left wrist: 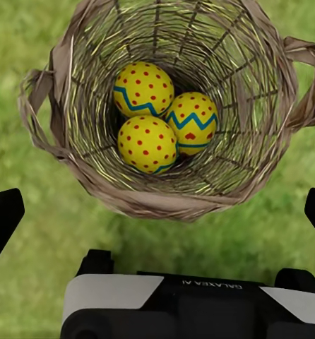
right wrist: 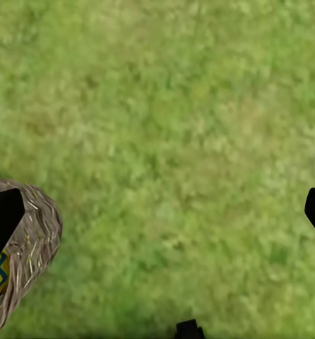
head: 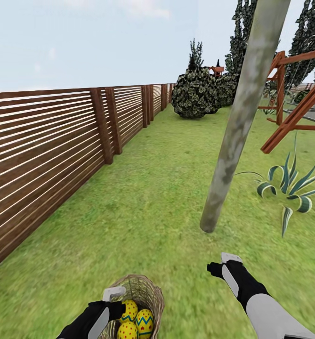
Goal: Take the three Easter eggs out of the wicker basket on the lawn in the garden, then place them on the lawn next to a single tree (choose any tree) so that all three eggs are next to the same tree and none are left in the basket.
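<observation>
We hold our left gripper, jaws wide, above the wicker basket on the lawn with three Easter eggs inside, our right gripper wide over grass near the tree.

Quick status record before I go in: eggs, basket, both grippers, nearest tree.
eggs: all three Easter eggs lie together in the basket bottom
basket: wicker basket upright on the lawn
left gripper: left gripper open, above the basket, empty
right gripper: right gripper open, over bare grass beside the basket
tree: leaning pale trunk ahead, base right of the basket
placed: none yet
</observation>
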{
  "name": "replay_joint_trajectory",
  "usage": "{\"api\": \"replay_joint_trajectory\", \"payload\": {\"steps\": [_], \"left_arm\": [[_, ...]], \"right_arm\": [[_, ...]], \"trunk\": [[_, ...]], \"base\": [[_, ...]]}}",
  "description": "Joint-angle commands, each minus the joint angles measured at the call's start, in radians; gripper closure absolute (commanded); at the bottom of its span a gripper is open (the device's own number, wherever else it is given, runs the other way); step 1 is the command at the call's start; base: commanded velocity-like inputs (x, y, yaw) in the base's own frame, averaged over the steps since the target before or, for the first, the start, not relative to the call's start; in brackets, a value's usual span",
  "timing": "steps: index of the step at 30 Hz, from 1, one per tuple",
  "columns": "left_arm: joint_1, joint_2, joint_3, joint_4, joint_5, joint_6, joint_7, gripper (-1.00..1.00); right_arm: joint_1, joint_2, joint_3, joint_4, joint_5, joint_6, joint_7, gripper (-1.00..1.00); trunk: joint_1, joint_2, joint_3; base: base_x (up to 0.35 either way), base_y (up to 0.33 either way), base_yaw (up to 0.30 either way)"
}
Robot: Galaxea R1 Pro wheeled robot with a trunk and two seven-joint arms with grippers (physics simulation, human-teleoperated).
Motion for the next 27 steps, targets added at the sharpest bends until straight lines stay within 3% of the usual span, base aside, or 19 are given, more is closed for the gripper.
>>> {"api": "replay_joint_trajectory", "payload": {"steps": [1, 17, 22, 27], "left_arm": [[0.000, 0.001, -0.008, -0.002, 0.011, 0.004, 0.009, -1.00], [-0.003, -0.004, -0.007, -0.007, 0.013, 0.011, 0.004, -1.00], [-0.005, -0.007, -0.007, -0.051, 0.015, 0.020, 0.003, -1.00], [-0.007, -0.010, -0.006, -0.107, 0.018, 0.096, 0.011, -1.00]], "right_arm": [[-0.001, 0.000, 0.000, -0.002, -0.011, 0.004, -0.006, -1.00], [-0.001, -0.001, -0.001, -0.002, -0.011, 0.004, -0.006, -1.00], [-0.001, -0.001, -0.002, -0.002, -0.011, 0.004, -0.006, -1.00], [-0.001, -0.003, -0.003, -0.002, -0.011, 0.004, -0.006, -1.00]], "trunk": [[0.001, -0.002, -0.002], [0.001, -0.002, -0.002], [0.001, -0.002, -0.002], [0.001, -0.002, -0.002]], "base": [[0.000, -0.005, 0.014], [0.026, -0.033, 0.003], [0.002, -0.003, 0.000], [0.000, 0.000, 0.000]]}}
